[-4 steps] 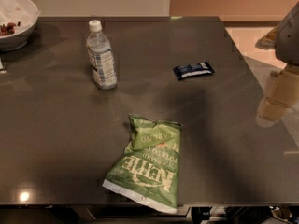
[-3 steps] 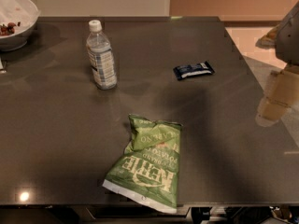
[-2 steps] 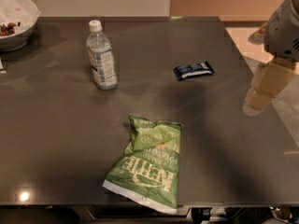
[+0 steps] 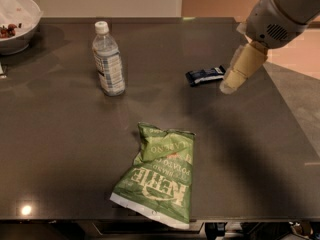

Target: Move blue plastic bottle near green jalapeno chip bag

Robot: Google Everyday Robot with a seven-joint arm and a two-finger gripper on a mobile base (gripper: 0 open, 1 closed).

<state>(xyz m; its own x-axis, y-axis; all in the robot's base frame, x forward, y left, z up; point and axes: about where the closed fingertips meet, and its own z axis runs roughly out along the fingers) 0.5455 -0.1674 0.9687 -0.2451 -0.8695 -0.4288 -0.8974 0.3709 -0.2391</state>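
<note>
The hand (image 4: 231,84) hangs over the right of the worktop (image 4: 60,144), just beside the dark-blue snack wrapper (image 4: 205,75); it is wide open.

I see 2 risks. It could sweep the wrapper along as it crosses, and a high or glancing contact could topple the blue plastic bottle (image 4: 108,61) (tall, narrow, light).

The bottle stands upright at far left, cap up, long axis vertical, well apart from the green jalapeno chip bag (image 4: 159,171). The bag lies flat, its length running far-to-near, with the white strip at the near edge.
</note>
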